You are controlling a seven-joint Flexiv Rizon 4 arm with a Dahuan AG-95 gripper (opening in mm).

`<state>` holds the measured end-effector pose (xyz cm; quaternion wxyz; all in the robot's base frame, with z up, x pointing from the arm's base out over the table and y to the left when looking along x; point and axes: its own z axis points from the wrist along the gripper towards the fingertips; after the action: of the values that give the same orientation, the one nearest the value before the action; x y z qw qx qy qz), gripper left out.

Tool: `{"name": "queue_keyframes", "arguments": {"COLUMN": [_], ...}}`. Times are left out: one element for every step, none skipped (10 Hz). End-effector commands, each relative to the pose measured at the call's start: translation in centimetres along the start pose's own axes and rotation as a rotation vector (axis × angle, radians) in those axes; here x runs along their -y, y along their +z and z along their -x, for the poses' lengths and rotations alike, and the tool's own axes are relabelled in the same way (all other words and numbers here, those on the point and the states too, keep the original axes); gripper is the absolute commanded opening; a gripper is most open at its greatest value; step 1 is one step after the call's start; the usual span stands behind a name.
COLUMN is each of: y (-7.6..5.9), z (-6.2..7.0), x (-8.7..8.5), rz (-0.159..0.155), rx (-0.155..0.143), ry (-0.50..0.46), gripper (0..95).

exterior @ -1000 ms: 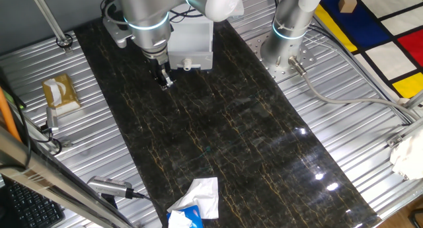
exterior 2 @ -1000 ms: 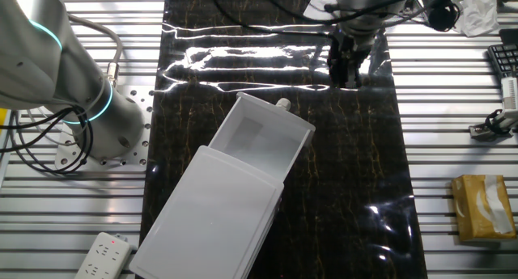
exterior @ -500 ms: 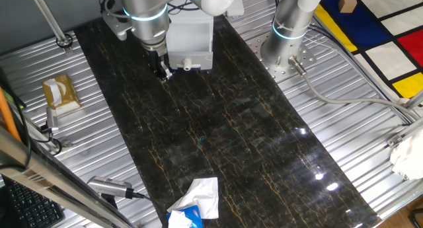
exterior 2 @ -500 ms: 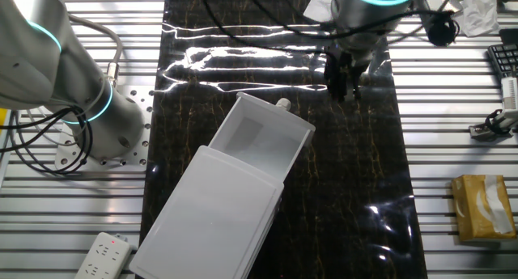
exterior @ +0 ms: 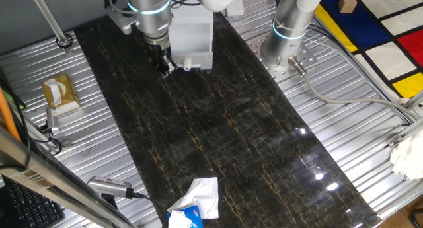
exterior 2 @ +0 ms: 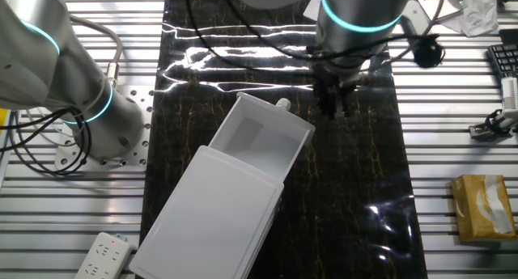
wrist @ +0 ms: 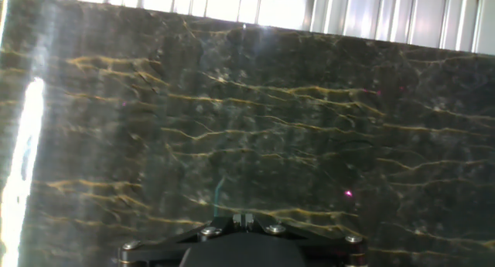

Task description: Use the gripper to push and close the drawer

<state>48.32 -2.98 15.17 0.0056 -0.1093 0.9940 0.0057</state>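
Observation:
The white drawer unit (exterior: 192, 36) lies at the far end of the dark marble mat. Its drawer (exterior 2: 263, 141) is pulled partly out of the housing (exterior 2: 210, 218), with the small knob (exterior 2: 283, 105) on its front. My black gripper (exterior: 163, 65) hangs just left of the drawer front, close to the knob (exterior: 187, 63) but apart from it. In the other fixed view the gripper (exterior 2: 334, 105) stands right of the knob, well above the mat. In the hand view the gripper (wrist: 244, 217) has its fingers pressed together, with only mat ahead and the drawer out of view.
A second silver arm on a round base (exterior: 289, 30) stands beside the drawer, also seen in the other fixed view (exterior 2: 73, 77). A tissue box (exterior: 59, 92) lies left of the mat. A crumpled tissue (exterior: 198, 198) lies at the mat's near end. A power strip (exterior 2: 101, 253) sits by the housing.
My gripper has moved along the mat toward the drawer front, closing the gap to the knob. The drawer has not moved.

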Motion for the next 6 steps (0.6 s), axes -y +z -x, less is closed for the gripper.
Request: {"name": "queue_keyframes", "arguments": {"y": [-0.1, -0.1, -0.1, -0.1, -0.2, -0.2], "z": [-0.9, -1.3, -1.8, -2.2, -2.5, -2.5], "x": [0.8, 1.1, 1.5, 1.7, 1.9, 1.9], "rz": [0.0, 0.001, 0.003, 0.004, 0.007, 0.007], "rx": [0.005, 0.005, 0.007, 0.009, 0.011, 0.011], "ry": [-0.012, -0.018, -0.025, -0.028, -0.032, -0.032], "gripper": [0.0, 0.0, 0.0, 0.0, 0.0, 0.0]}}
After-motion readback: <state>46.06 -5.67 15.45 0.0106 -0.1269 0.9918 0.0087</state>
